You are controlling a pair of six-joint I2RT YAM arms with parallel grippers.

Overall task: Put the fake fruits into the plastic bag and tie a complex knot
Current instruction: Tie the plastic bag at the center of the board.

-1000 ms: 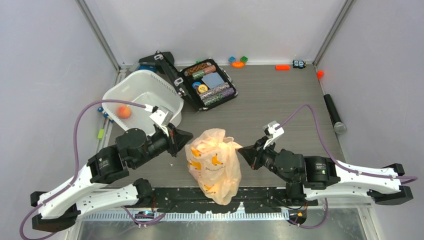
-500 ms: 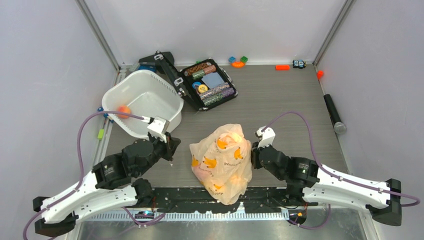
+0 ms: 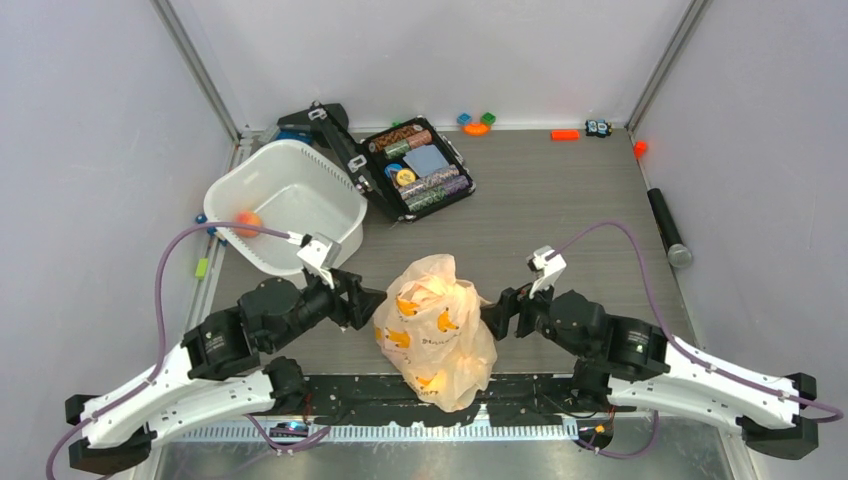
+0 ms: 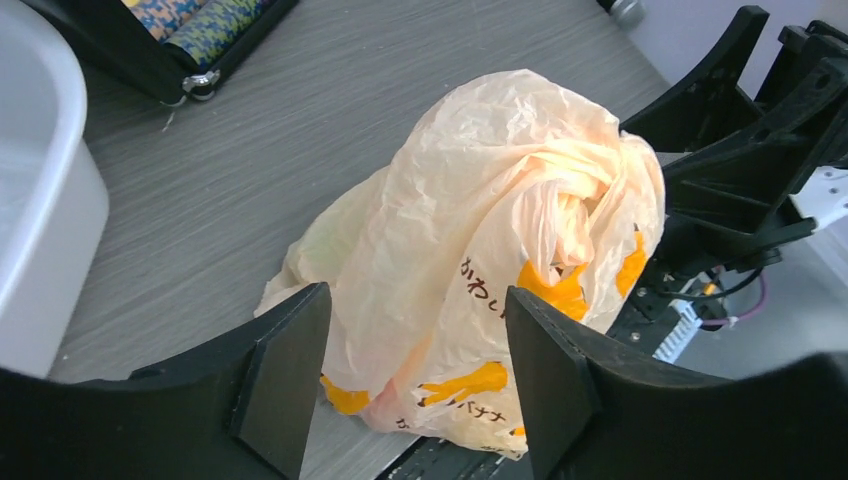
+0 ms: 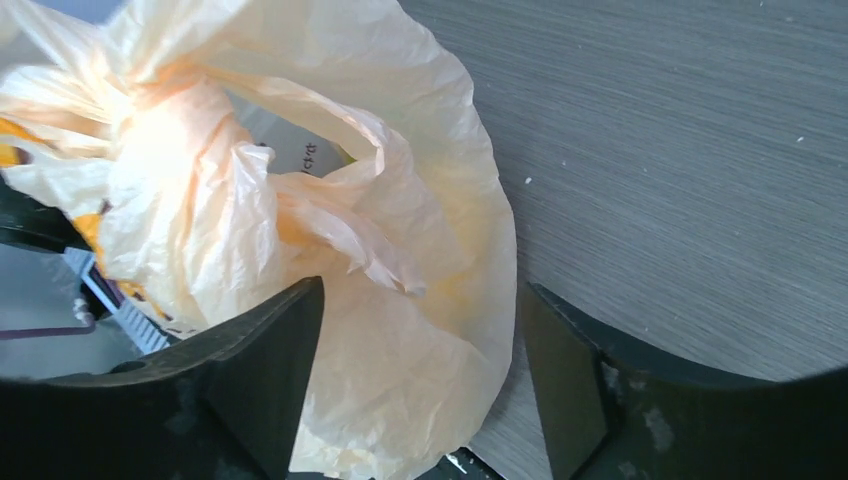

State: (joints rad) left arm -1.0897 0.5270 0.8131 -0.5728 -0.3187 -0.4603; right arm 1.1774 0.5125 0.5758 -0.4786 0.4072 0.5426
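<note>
The plastic bag [image 3: 436, 325] stands bulging at the table's near edge, pale peach with orange prints, its top twisted into a knotted bunch [image 4: 560, 205]. Whatever fake fruits it holds are hidden by the film. One small orange fruit [image 3: 247, 222] lies in the white tub. My left gripper [image 3: 368, 300] sits just left of the bag, open, and the bag [image 4: 450, 230] fills the space ahead of its gripper [image 4: 415, 305]. My right gripper [image 3: 497, 312] sits just right of the bag, also open [image 5: 422, 295], facing the crumpled bag top [image 5: 300, 210].
A white tub [image 3: 330, 195] stands at the back left, with an open black case of chips [image 3: 415, 168] beside it. Small toy blocks [image 3: 477, 123], an orange bar [image 3: 565, 134] and a toy car [image 3: 598, 127] line the back edge. A black cylinder [image 3: 668, 228] lies at the right.
Both grippers, shut in the earlier frames, now stand open beside the bag. The arms have moved back in toward it, and the bag stands more upright.
</note>
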